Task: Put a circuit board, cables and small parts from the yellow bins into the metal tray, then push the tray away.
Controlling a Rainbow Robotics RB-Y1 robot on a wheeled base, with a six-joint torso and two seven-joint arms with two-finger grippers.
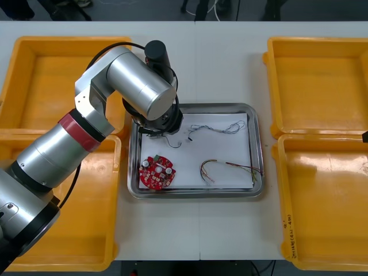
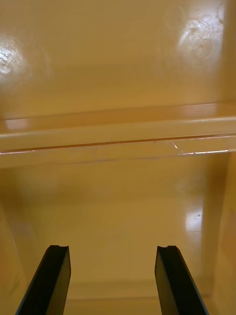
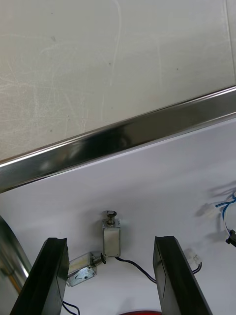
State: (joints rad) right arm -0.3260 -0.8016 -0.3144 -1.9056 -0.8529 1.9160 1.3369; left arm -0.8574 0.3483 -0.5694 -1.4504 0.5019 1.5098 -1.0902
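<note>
Holds left gripper (image 3: 110,240) spread over the metal tray's (image 3: 123,138) far left corner — small metal parts (image 3: 83,268) lying between the fingers (image 3: 49,275). Holds right gripper (image 2: 112,248) spread too, above a yellow bin (image 2: 118,74).

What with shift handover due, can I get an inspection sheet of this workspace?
Surface: light table, faintly scratched.
Job's things: metal tray between four yellow bins; in it lie a circuit board and two small metal parts.
Clutter: nothing seen.
Grippers: left gripper open, low over the small metal parts; right gripper open, above one of the bins.
Cables: blue and white cable, red and yellow cable and black cable lie in the tray.
Surroundings: dark floor beyond the table.
</note>
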